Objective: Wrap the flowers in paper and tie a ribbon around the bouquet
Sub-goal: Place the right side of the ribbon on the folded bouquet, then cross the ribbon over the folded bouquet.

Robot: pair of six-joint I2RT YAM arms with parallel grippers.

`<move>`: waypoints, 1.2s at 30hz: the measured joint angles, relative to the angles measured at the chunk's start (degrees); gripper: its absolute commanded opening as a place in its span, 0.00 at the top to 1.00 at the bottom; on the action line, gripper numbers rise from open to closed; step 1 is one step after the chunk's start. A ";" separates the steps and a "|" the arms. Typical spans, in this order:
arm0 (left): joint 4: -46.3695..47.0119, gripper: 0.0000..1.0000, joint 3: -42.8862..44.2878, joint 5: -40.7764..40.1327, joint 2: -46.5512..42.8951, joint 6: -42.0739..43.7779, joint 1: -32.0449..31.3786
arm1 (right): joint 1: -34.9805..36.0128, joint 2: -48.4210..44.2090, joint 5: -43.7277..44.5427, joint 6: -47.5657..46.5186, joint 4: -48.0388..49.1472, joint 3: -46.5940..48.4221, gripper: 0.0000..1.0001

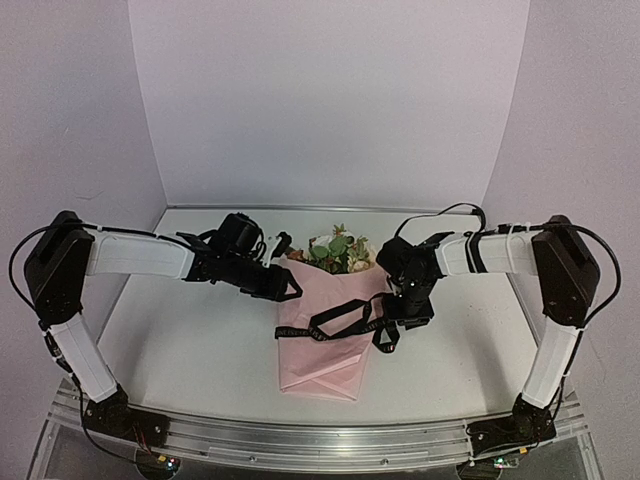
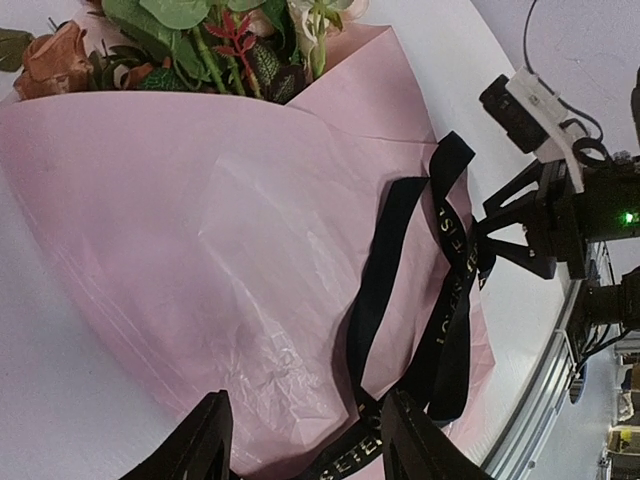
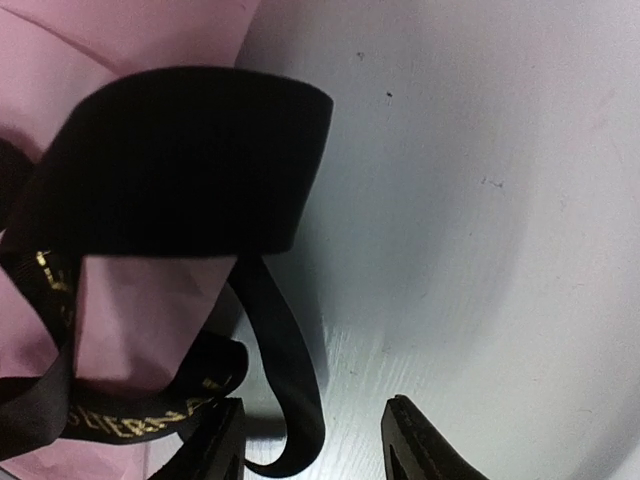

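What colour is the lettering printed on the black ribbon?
Pale gold, running along the ribbon. It shows clearest in the left wrist view.

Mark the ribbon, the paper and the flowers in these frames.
ribbon (image 2: pixel 455 250), left wrist view, on the lettered right-hand strand.
paper (image 1: pixel 320 365), top external view, on the lower folded part of the wrap.
flowers (image 1: pixel 338 250), top external view, on the green leaves in the middle of the bunch.

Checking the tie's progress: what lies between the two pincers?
The top view shows the pink paper-wrapped bouquet there, with the black ribbon looped across it.
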 measured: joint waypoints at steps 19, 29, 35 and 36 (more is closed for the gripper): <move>-19.91 0.67 25.52 -11.66 21.08 2.74 -10.69 | 0.06 0.44 1.05 6.68 5.53 -4.78 1.00; -22.70 1.00 26.82 -15.80 21.33 3.43 -10.56 | 0.06 -10.86 8.69 9.81 1.26 -7.83 1.00; -22.46 1.00 26.82 -16.51 21.33 3.45 -10.56 | 0.06 -16.84 16.33 12.32 -3.92 -9.04 1.00; -22.31 1.00 26.82 -16.64 21.33 3.45 -10.56 | 0.06 -17.32 17.68 12.78 -4.68 -9.58 1.00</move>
